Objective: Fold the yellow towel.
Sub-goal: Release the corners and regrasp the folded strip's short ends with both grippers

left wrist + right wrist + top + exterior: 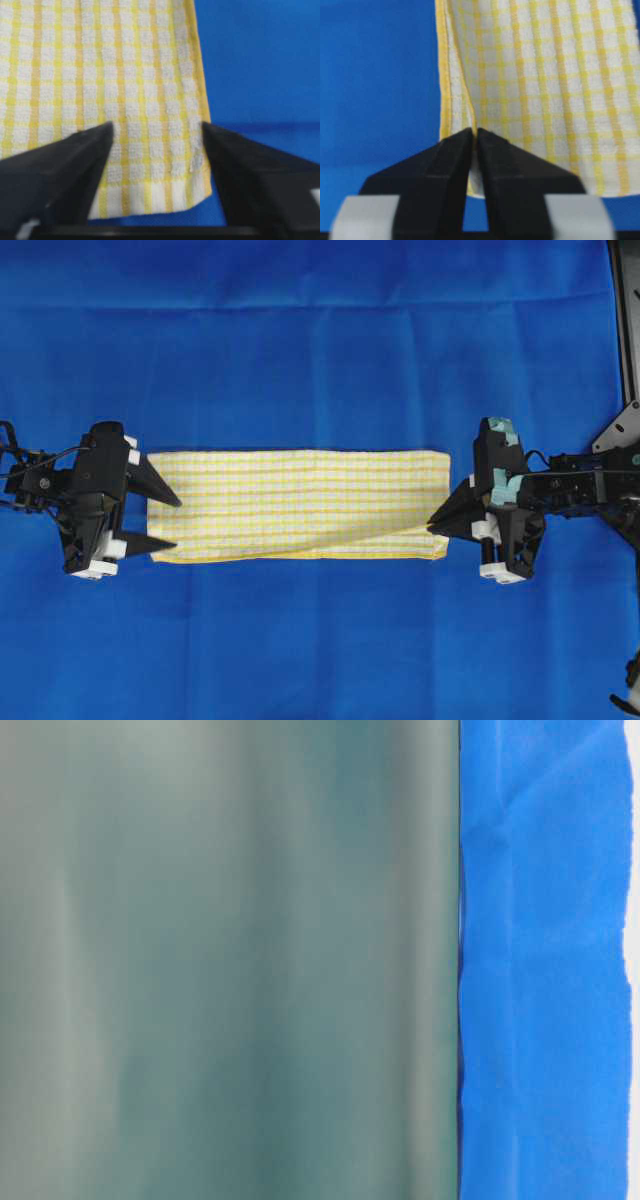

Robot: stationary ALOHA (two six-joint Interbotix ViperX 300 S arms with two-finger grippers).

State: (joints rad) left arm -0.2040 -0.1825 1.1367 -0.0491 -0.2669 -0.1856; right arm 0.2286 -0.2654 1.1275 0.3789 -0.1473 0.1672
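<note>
Left gripper (156,131): jaws spread wide, straddling the towel's left short edge, holding nothing. Right gripper (474,134): jaws nearly together with a fold of the hem between the tips; whether it grips, cannot tell.

Yellow towel (300,502) lies as a long folded band on the blue cloth (320,330), a slanting crease at its near right corner.

Judgement: release fully on the right, lift both clear without dragging, keep layers aligned before the next fold.

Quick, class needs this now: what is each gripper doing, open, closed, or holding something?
Left gripper: open, jaws spread over the yellow towel, holding nothing.
Right gripper: nearly closed at the towel's edge; grip cannot be told.
</note>
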